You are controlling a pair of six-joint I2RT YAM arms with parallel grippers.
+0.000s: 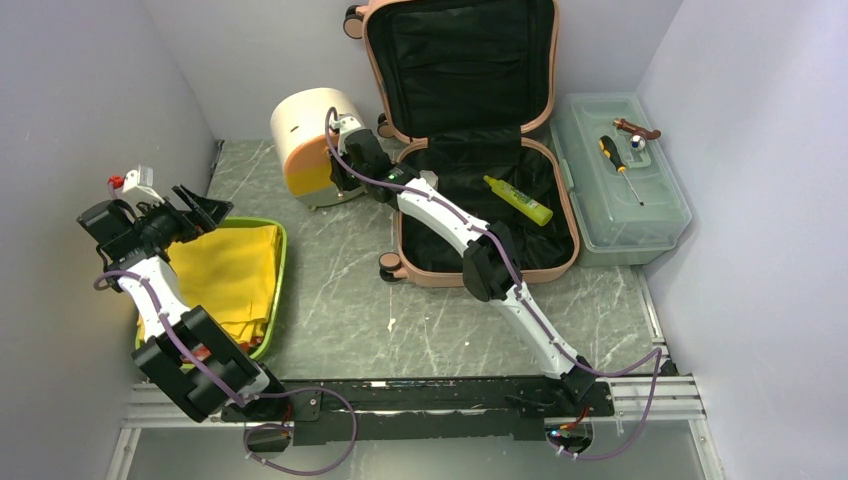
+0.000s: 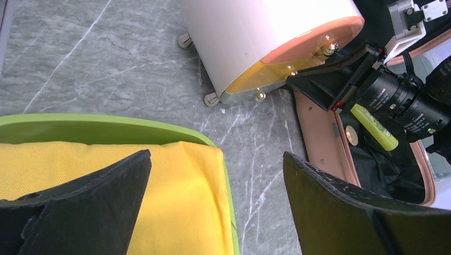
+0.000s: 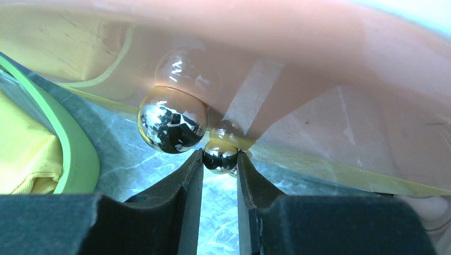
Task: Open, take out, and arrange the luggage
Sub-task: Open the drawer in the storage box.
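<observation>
- At the back of the table (image 1: 330, 300), centre: pink suitcase (image 1: 460, 60) lies open, with its lid upright against the rear wall and its base flat on the table. Black lining shows in both halves.
- Inside the base: one yellow-green tube (image 1: 518, 200) lying slantwise on the lining, towards the right side.
- Just left of the suitcase: cream half-round box (image 1: 305, 125) with an orange-yellow drawer front (image 1: 310, 175) facing forward.
- Right arm reaches across the suitcase's front left corner to that drawer front.
- Right tool (image 3: 219, 162): fingers nearly together, one on each side of a small chrome knob (image 3: 220, 154) and pressed against it, so it is gripping the knob.
- A larger chrome knob (image 3: 172, 119) sits just up and left of the small one, untouched.
- Right of the suitcase, touching or nearly so: translucent grey-green toolbox (image 1: 620, 215), lid closed.
- On the toolbox lid: a screwdriver (image 1: 620, 165) with a black and yellow handle, and a small brown item (image 1: 637, 128) that is too small to identify.
- Left side of the table: green tray (image 1: 281, 250) holding a folded yellow cloth (image 1: 235, 270).
- Left tool (image 2: 216, 159): fingers spread wide and holding nothing, above the far edge of the tray and cloth.
</observation>
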